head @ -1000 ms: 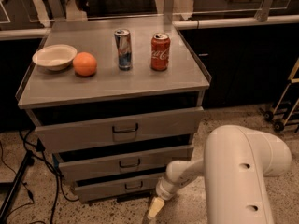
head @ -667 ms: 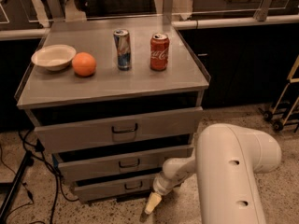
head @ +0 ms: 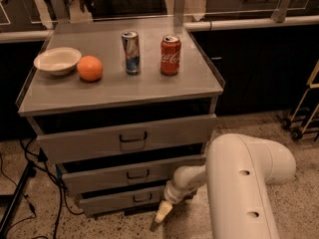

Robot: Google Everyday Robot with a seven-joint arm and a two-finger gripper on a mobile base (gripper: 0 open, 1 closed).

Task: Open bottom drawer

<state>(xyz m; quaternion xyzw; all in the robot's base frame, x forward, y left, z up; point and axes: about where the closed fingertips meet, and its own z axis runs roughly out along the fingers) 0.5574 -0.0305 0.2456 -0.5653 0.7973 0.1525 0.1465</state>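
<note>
Speckled floor at the foot of the cabinet (head: 124,91): gripper (head: 160,217) low by the bottom drawer (head: 107,203).
My gripper has edged slightly nearer the cabinet, just right of and below the drawer's handle (head: 142,197), so I judge the pull hasn't begun. The drawer, lowest in the cabinet, hasn't budged. I cannot tell whether the gripper is open or closed.

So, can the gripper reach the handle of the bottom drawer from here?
Probably yes. The gripper hangs low in front of the cabinet, just right of and below the handle of the bottom drawer, and nothing stands between them.
</note>
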